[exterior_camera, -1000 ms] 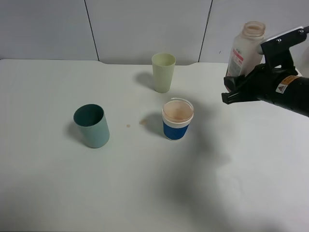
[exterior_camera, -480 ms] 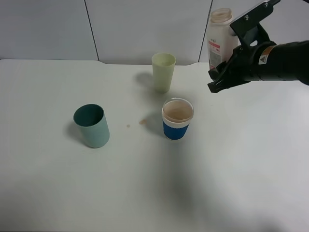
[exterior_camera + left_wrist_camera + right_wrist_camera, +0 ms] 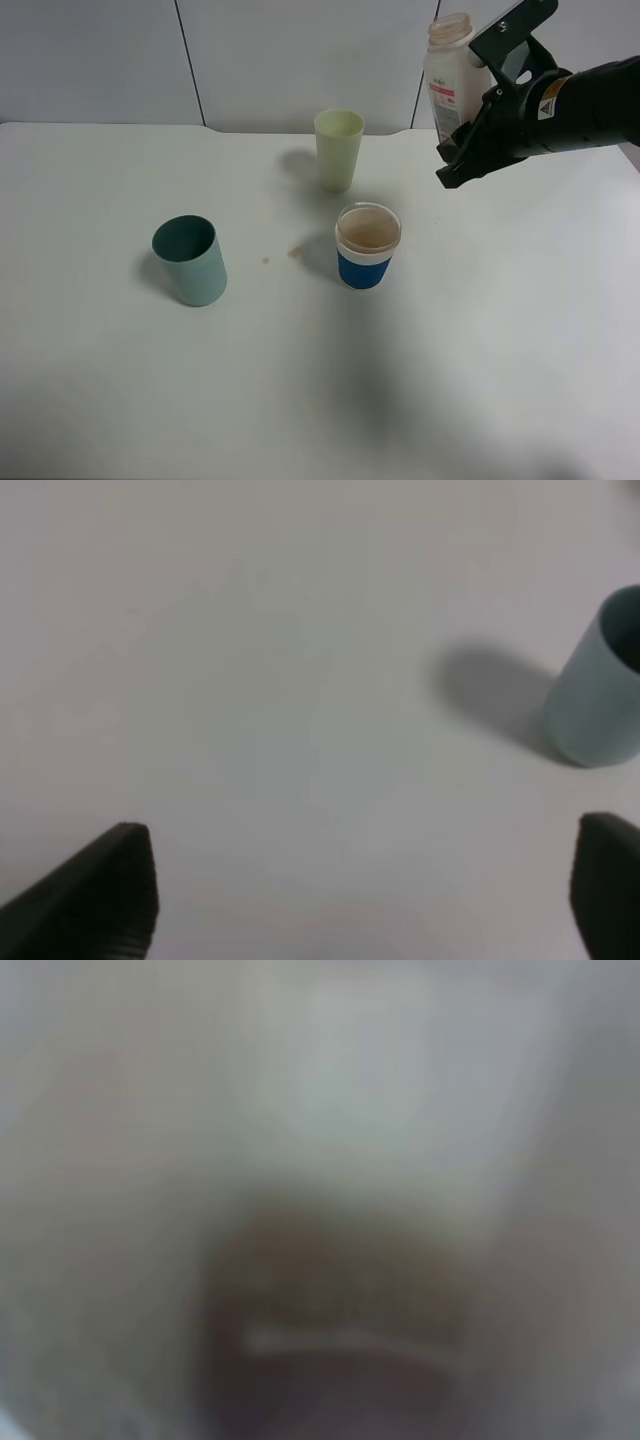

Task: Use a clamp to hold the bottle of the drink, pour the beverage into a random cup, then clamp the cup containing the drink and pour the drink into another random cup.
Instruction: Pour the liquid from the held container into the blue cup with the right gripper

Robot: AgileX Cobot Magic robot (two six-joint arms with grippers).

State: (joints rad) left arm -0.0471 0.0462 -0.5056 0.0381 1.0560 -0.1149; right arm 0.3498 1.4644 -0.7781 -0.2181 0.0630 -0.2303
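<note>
Bottle (image 3: 446, 75), just one, hangs near upright and uncapped at the upper right of the high view, clenched in the right gripper (image 3: 462, 152), whose black arm enters from the right edge. Three cups stand apart on the white table (image 3: 500, 350): a teal cup (image 3: 190, 260) at centre left, a pale cup (image 3: 339, 150) at upper centre, and a blue-banded cup (image 3: 368, 247) at centre, just below the pale one, with brown drink (image 3: 368, 232) inside. Two small brown spots (image 3: 296, 252) lie on the table between the teal and blue-banded cups. In the left wrist view the left gripper (image 3: 360, 900) is released, its two dark fingertips (image 3: 105, 895) in the lower corners with table between them; one teal cup sits at the right edge. In the right wrist view a blur of pale surface with a brown patch at lower centre fills the frame; whether it is the bottle cannot be told.
</note>
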